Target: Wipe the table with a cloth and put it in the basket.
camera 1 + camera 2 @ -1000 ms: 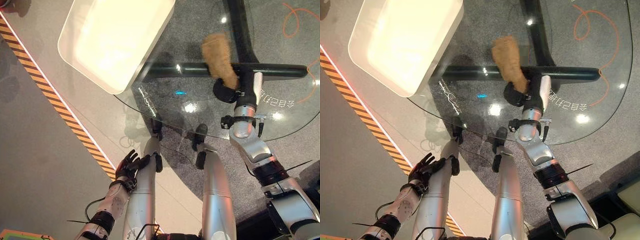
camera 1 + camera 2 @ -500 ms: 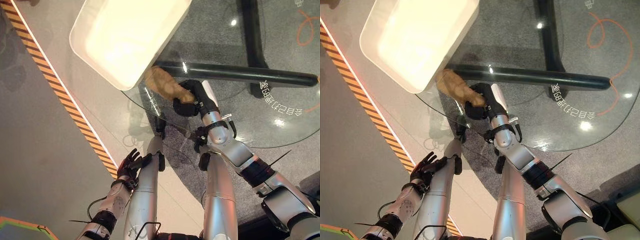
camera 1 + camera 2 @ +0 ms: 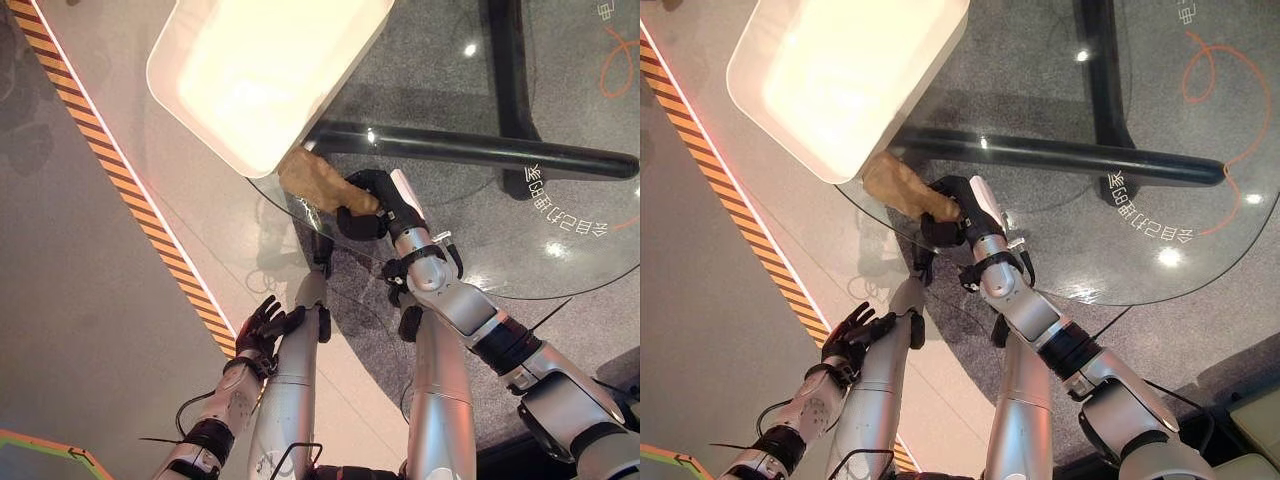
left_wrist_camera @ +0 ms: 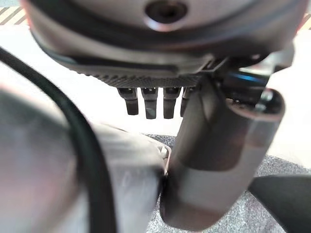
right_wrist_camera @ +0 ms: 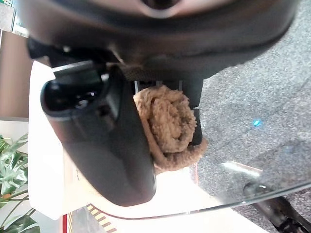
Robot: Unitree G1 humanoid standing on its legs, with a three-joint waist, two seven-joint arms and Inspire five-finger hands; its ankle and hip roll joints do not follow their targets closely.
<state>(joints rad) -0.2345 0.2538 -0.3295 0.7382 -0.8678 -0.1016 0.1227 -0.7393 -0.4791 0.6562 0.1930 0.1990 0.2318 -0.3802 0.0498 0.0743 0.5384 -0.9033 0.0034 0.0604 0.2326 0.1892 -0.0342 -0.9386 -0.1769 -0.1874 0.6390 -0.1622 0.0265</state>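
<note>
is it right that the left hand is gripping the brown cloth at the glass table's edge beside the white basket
Not quite: the right hand grips the brown cloth, as both eye views and the right wrist view show. The rest stands: the cloth is at the glass table edge beside the white basket.

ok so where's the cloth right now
The brown cloth is clutched in the right hand, at the glass table's left edge, right beside the near corner of the white basket.
</note>
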